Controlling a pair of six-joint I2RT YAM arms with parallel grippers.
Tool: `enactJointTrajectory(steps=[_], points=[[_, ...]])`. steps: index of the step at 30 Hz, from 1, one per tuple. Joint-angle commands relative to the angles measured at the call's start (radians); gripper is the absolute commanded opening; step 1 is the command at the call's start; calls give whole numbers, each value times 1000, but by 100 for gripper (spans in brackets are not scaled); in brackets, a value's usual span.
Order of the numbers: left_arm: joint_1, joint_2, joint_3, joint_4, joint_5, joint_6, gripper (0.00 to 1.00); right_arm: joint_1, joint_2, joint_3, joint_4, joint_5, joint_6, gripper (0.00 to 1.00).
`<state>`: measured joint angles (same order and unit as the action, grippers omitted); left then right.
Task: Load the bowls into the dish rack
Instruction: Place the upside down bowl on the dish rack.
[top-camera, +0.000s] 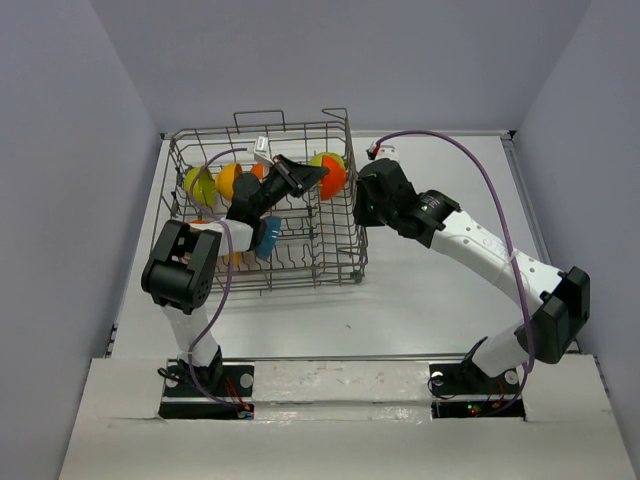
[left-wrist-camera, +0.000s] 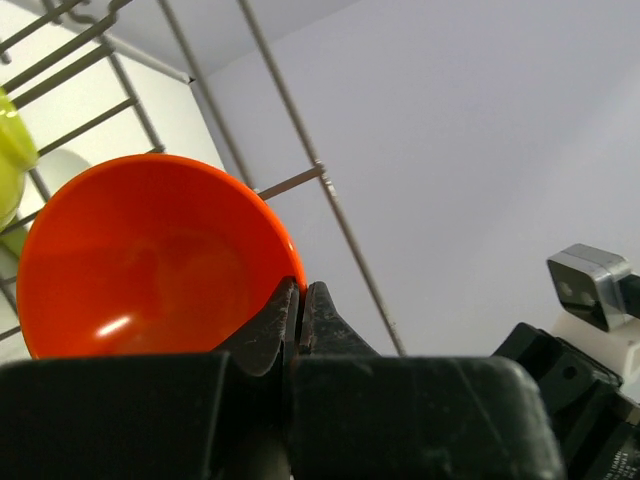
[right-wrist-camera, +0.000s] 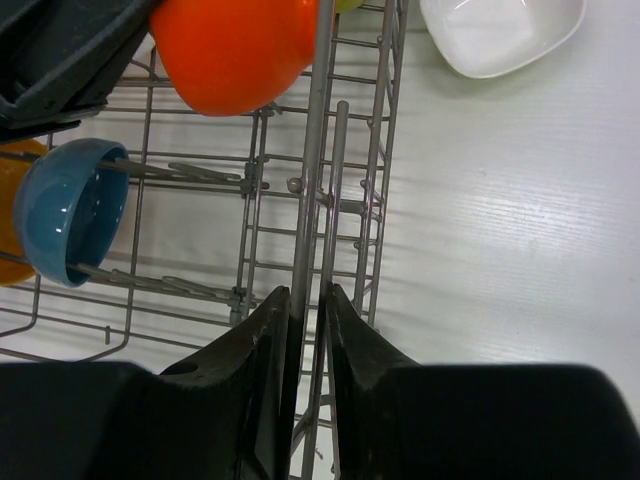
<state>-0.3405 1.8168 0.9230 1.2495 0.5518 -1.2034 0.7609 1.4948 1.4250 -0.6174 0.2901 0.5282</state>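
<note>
Red bowl (left-wrist-camera: 150, 260) hangs inside the rack (right-wrist-camera: 308, 200) at its right wall, rim pinched tight in our left end effector (left-wrist-camera: 302, 300), hollow facing back toward it, while our right end effector (right-wrist-camera: 308, 300) clamps that wall's wire.

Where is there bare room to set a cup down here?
Bare tabletop lies right of the dish rack, beyond the right arm, and in the strip between rack and arm bases. The rack's near-right floor is open too. Crowded: its far side, lined with bowls, where the left hand holds a red-orange bowl.
</note>
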Motion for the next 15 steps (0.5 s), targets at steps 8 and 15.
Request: enactJointTrajectory(steps=[8, 15], points=[[-11, 6, -15, 139, -21, 27, 0, 14, 35, 31, 30, -19, -13, 11], [-14, 15, -1, 94, -26, 54, 0, 23, 33, 37, 28, -16, -13, 10]])
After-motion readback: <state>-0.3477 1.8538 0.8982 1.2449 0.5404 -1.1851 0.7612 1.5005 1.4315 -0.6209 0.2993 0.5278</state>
